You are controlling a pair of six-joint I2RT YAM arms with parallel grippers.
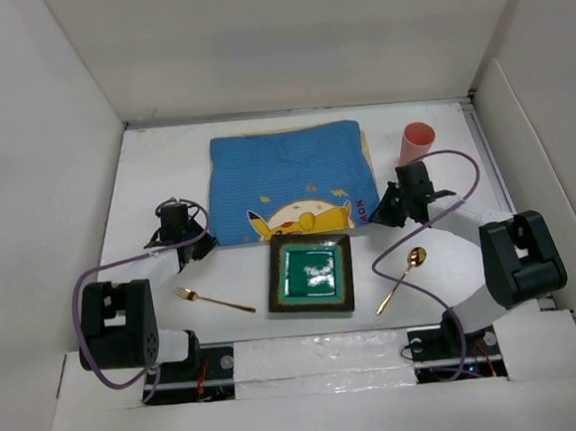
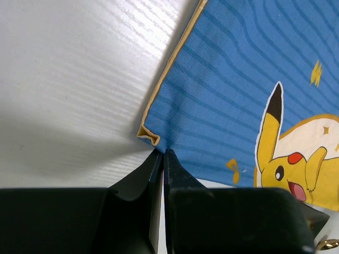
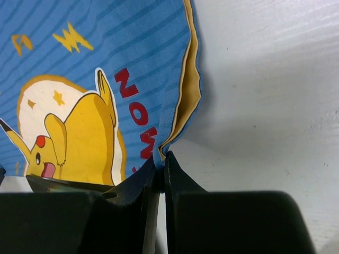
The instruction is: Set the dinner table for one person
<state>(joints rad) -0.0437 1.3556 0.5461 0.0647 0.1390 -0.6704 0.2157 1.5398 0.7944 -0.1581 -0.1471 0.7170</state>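
A blue striped cloth mat [image 1: 290, 180] with a yellow cartoon print lies flat on the white dinner table [image 1: 155, 176]. My left gripper [image 1: 202, 244] is shut on the mat's near left corner; in the left wrist view the cloth [image 2: 238, 79] puckers at the closed tips of the left gripper [image 2: 163, 153]. My right gripper [image 1: 383, 213] pinches the near right corner, and the right wrist view shows the mat's folded edge [image 3: 183, 106] caught between the tips of the right gripper [image 3: 161, 161]. A square dark plate [image 1: 311, 274] with a green centre sits just in front of the mat.
A gold fork [image 1: 215, 299] lies left of the plate and a gold spoon [image 1: 403, 276] right of it. A pink cup [image 1: 415, 144] stands at the back right, close behind my right gripper. White walls enclose the table on three sides.
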